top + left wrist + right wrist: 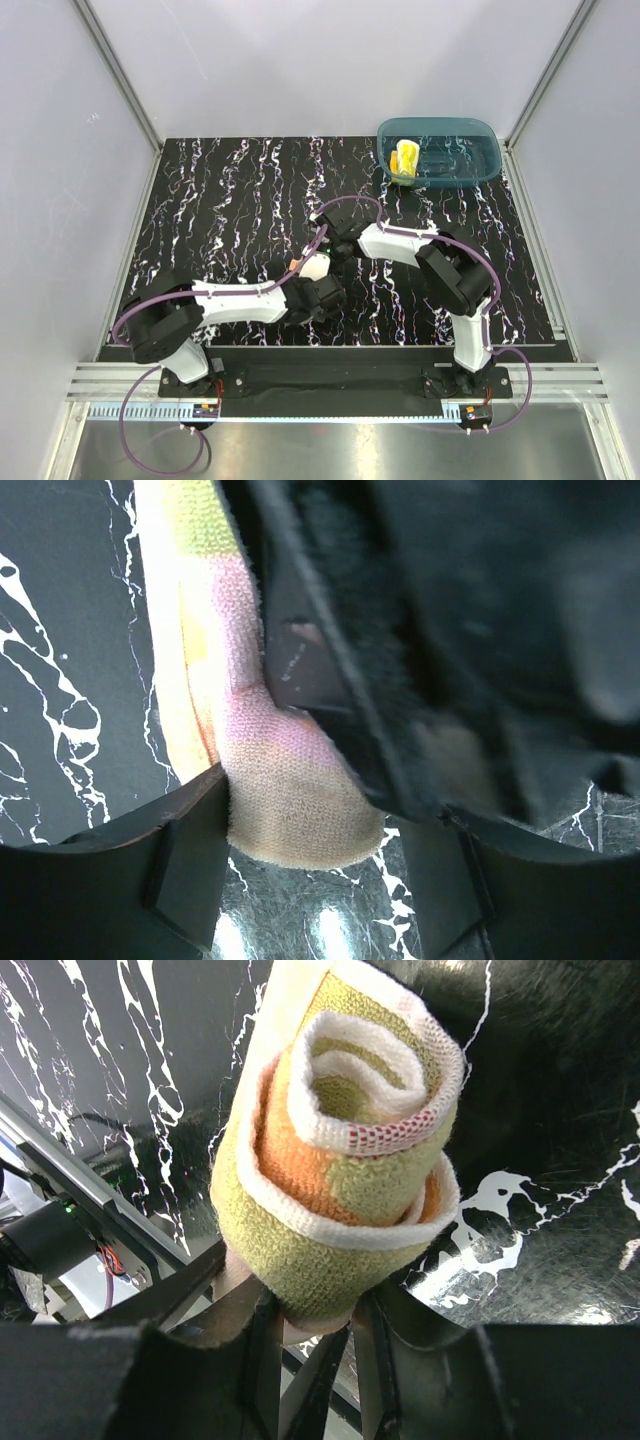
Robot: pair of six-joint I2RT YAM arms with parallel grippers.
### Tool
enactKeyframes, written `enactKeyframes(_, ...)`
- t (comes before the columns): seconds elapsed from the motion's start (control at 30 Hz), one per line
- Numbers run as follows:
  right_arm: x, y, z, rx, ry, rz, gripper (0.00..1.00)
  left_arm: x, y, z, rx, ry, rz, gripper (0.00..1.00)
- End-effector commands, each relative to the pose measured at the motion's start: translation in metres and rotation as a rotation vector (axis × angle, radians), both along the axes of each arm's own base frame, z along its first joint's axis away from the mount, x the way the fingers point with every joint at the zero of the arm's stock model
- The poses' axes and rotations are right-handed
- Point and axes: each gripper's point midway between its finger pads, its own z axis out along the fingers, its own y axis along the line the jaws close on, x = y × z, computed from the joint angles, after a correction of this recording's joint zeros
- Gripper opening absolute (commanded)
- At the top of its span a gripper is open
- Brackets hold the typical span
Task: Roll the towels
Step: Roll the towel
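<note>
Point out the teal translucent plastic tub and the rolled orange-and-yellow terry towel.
teal translucent plastic tub (466,157), top external view, bare floor.
rolled orange-and-yellow terry towel (340,1180), right wrist view, spiral end face.

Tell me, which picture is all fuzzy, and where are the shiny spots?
Left wrist view: the black robot part close to the lens is fuzzy, and the towel washes out pale at the top. Right wrist view: the towel is crisp, with white glare on the table. Top external view: sharp and evenly lit, with the metal strip shining.
</note>
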Motion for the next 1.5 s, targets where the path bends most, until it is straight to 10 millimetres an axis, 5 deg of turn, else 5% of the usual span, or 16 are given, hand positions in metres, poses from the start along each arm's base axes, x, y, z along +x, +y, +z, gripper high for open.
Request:
enactKeyframes(0.0, -0.018, -0.030, -0.044, -0.188, 0.040, 0.022, 0.24, -0.010, -0.012, -0.014, 0.013, 0.040, -0.049, 0.67)
enactKeyframes(0.4, -0.017, -0.033, -0.050, -0.212, 0.054, 0.017, 0.24, 0.007, -0.017, 0.054, 0.041, -0.107, -0.061, 0.68)
enactKeyframes(0.87, -0.018, -0.032, -0.049, -0.213, 0.062, 0.029, 0.23, 0.003, -0.030, 0.043, 0.122, -0.141, -0.079, 0.68)
enactKeyframes(1.03, -0.018, -0.029, -0.047, -0.206, 0.075, 0.036, 0.22, 0.000, -0.025, 0.025, 0.121, -0.130, -0.073, 0.64)
enactKeyframes(1.13, -0.021, -0.028, -0.047, -0.204, 0.092, 0.036, 0.22, -0.003, -0.020, 0.011, 0.106, -0.127, -0.055, 0.55)
enactKeyframes(1.47, -0.032, -0.023, -0.046, -0.146, 0.135, 0.048, 0.22, 0.002, -0.009, -0.006, 0.039, -0.076, -0.032, 0.03)
